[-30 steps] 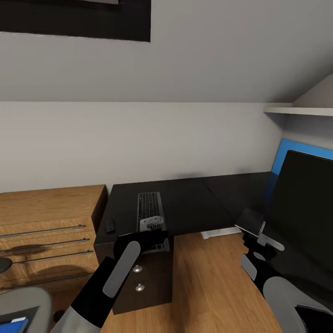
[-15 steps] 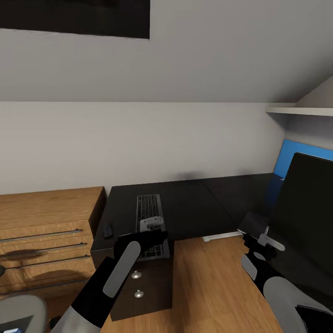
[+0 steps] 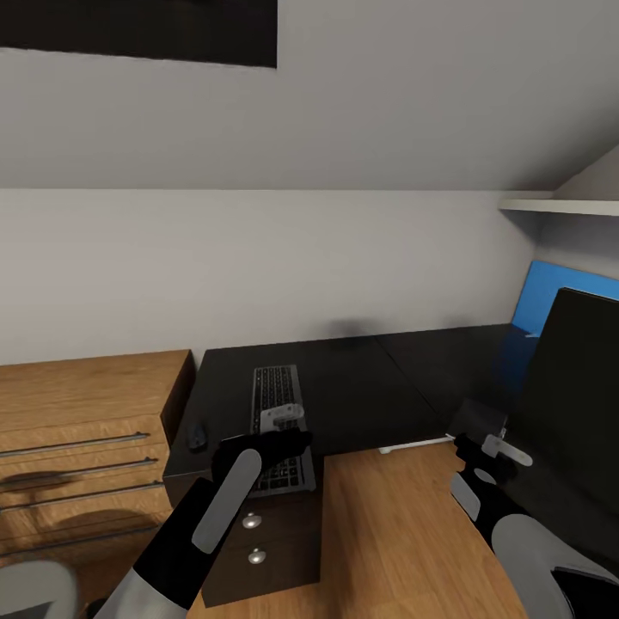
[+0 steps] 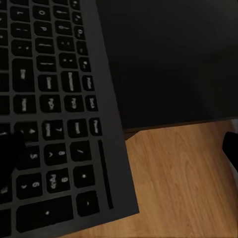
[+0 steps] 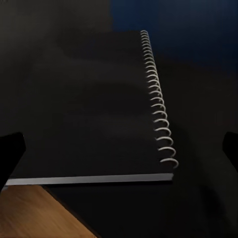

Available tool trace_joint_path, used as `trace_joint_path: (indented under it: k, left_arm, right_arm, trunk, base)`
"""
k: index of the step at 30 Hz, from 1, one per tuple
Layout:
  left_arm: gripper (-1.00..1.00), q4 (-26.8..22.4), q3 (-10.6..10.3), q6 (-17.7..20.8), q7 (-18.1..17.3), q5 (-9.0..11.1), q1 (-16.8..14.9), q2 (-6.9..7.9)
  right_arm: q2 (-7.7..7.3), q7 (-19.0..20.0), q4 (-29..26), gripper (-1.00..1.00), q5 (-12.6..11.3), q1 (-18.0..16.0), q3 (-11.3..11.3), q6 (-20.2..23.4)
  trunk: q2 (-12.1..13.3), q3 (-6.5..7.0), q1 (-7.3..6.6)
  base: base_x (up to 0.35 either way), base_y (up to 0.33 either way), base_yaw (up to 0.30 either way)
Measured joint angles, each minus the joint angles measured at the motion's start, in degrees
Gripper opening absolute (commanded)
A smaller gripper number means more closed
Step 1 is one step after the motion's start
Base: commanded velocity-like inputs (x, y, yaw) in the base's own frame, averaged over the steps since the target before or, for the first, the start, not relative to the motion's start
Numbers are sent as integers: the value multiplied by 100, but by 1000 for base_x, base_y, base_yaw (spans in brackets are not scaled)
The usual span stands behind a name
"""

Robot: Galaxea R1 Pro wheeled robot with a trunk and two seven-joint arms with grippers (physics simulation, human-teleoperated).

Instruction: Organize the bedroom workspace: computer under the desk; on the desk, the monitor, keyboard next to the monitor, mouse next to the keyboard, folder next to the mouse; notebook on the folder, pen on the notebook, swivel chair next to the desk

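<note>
The keyboard (image 3: 278, 421) is a slim long slab, dark grey frame w/ rows of small dark keys; in the left wrist view (image 4: 54, 114) we see flat matte keycaps w/ faint white legends, too blurred to read. It lies lengthwise on the matte black table (image 3: 361, 387), its near end overhanging the table edge above the oak floor. The left hand (image 3: 279, 425) sits over the keyboard's near half; a dark fingertip (image 4: 10, 158) overlaps the keys at one edge and another shows at the opposite edge over the floor, so the fingers look spread apart. We can't tell whether either touches the keyboard.

The mouse (image 3: 199, 434), small, black, rounded, rests on the table just left of the keyboard, near the corner by the oak drawer unit (image 3: 82, 430) w/ its bar handles.

The notebook (image 5: 94, 109) is thin, dark grey, w/ a white spiral coil along one side and a pale page edge. The right wrist view shows it lying flat on the black top, one corner reaching the table edge. The right hand (image 3: 486, 451) is at that notebook (image 3: 477, 421); its two dark fingertips sit wide at either side of the wrist view, well apart, gripping nothing.

The monitor (image 3: 572, 404) is a wide black panel cut off at the right edge; stem and base hidden. A blue back panel (image 3: 542, 297) shows behind it.
</note>
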Motion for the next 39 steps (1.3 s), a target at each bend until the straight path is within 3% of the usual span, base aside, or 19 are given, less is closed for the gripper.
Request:
trace_joint_path:
  k: [9, 23, 39]
  left_arm:
    - [100, 52, -1, 0, -1, -6, 0, -7]
    - [100, 61, -7, -1, 7, -12, 0, -9]
    - [100, 60, -208, -2, 9, -9, 0, -9]
  right_arm:
    - [-8, 0, -7, 100, 0, 0, -2, -48]
    - [-66, 0, 17, 100, 0, 0, -238, -22]
    - [-107, 0, 27, 100, 0, 0, -282, 0]
  trunk:
    - [0, 0, 1]
    - [0, 0, 1]
    - [0, 0, 1]
  base:
    - [26, 0, 0]
    - [2, 0, 0]
    - [70, 0, 0]
